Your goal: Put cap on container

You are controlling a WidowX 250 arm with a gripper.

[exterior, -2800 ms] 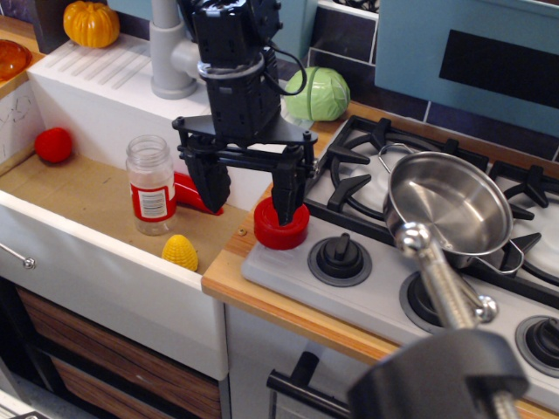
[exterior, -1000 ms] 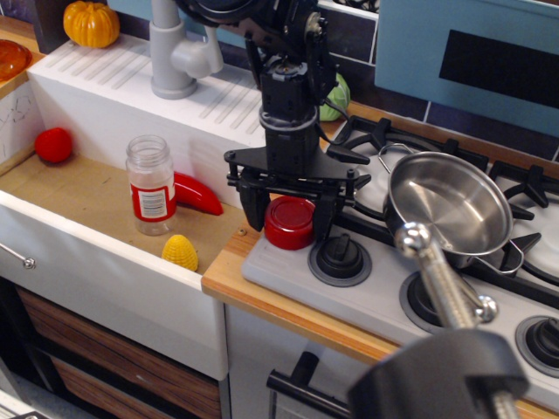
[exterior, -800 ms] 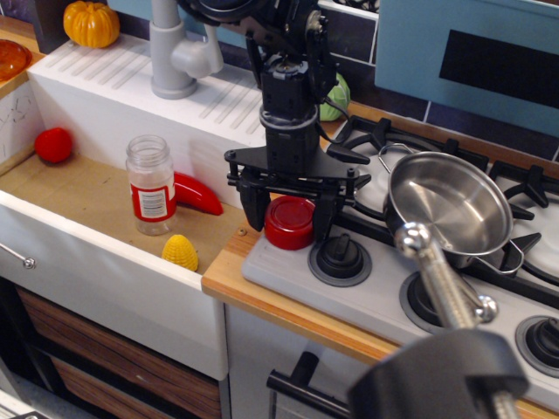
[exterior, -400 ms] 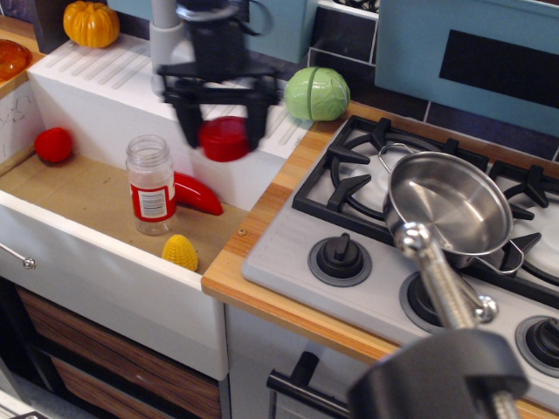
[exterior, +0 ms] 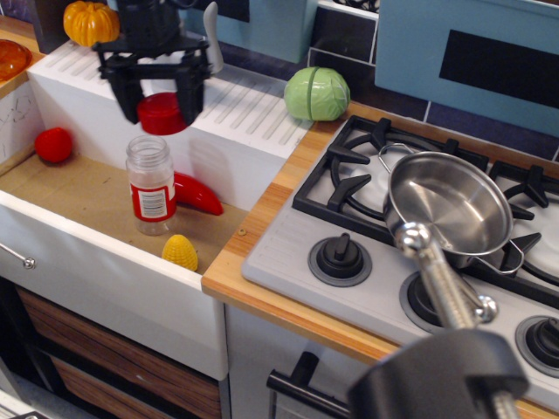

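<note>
The clear jar (exterior: 149,184) with a red-and-white label stands upright in the sink, its threaded mouth open. My gripper (exterior: 160,110) is shut on the red cap (exterior: 162,113) and holds it in the air just above the jar's mouth, slightly to the right of it and not touching it. The arm rises out of the top of the frame and hides most of the faucet.
In the sink (exterior: 61,188) lie a red ball (exterior: 53,145), a red chili pepper (exterior: 197,194) behind the jar and a yellow corn piece (exterior: 179,252). A green cabbage (exterior: 316,93) sits on the counter. A steel pan (exterior: 447,204) stands on the stove. A pumpkin (exterior: 91,23) is at the back left.
My gripper closed on the red cap at the stove's corner, lifted it and carried it left over the sink. It is now just above the jar.
</note>
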